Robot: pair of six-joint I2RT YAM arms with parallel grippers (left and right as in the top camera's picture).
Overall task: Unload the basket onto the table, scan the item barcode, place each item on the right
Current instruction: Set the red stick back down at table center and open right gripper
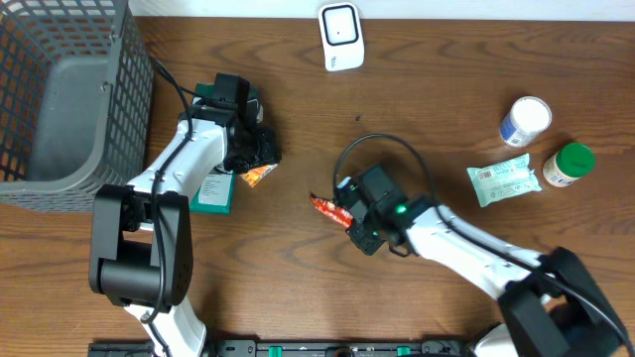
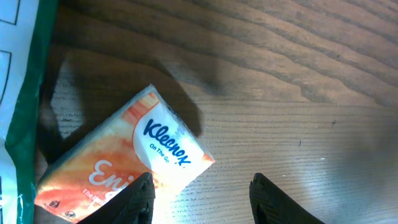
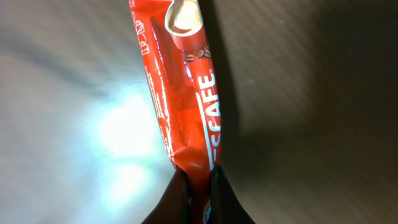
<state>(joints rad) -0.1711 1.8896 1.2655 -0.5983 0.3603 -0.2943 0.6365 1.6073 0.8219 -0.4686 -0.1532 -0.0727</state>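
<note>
The right gripper point(image 3: 198, 185) pinches the sachet point(image 3: 183, 93) by its end at mid-table, likely so its barcode can face the far scanner point(image 1: 340, 37), while the left gripper point(image 2: 200, 194) hangs open over a tissue pack point(image 2: 127, 165).

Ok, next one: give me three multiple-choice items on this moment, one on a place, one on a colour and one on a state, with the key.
1. Where is the grey basket in the overhead view?
A) top left
B) bottom right
C) centre

2. What colour is the sachet that the right gripper pinches?
A) blue
B) red
C) yellow

3. How does the left gripper, next to the tissue pack, stand?
A) shut on the pack
B) open
C) out of view

Key:
1. A, the basket fills the top left corner.
2. B, the wrapper is red in the right wrist view.
3. B, its jaws stand wide apart in the left wrist view.
</note>
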